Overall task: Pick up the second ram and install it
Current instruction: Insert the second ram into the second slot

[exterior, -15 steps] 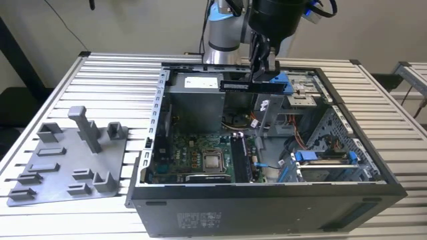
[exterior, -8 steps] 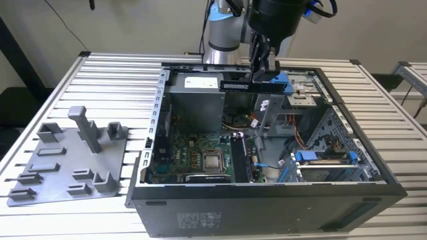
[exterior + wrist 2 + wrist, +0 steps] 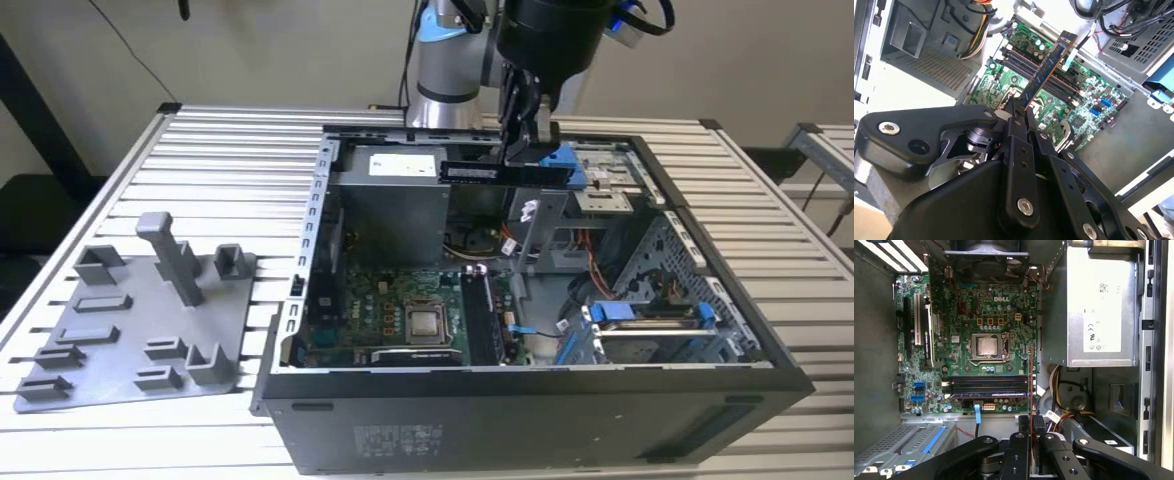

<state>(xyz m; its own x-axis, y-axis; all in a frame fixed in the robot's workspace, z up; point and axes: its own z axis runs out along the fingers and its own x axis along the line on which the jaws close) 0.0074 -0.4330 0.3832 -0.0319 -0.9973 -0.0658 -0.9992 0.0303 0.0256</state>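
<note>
My gripper (image 3: 529, 140) hangs above the back of the open computer case (image 3: 534, 400), shut on the second ram (image 3: 505, 172). The stick is a long dark strip held level in the exterior view. In the second wrist view the second ram (image 3: 1048, 67) juts out from between my gripper (image 3: 1019, 107) over the green motherboard (image 3: 1089, 107). In the first wrist view the second ram (image 3: 1031, 382) shows edge-on as a thin line rising from my gripper (image 3: 1031, 426), crossing the end of the dark memory slots (image 3: 989, 386). It hangs above the board, apart from the slots.
A grey plastic tray (image 3: 134, 320) with upright posts lies on the slatted table at the exterior view's left. Inside the case are the processor socket (image 3: 986, 346), a grey power supply (image 3: 1101, 305), cable bundles (image 3: 1064, 390) and blue drive brackets (image 3: 641, 315).
</note>
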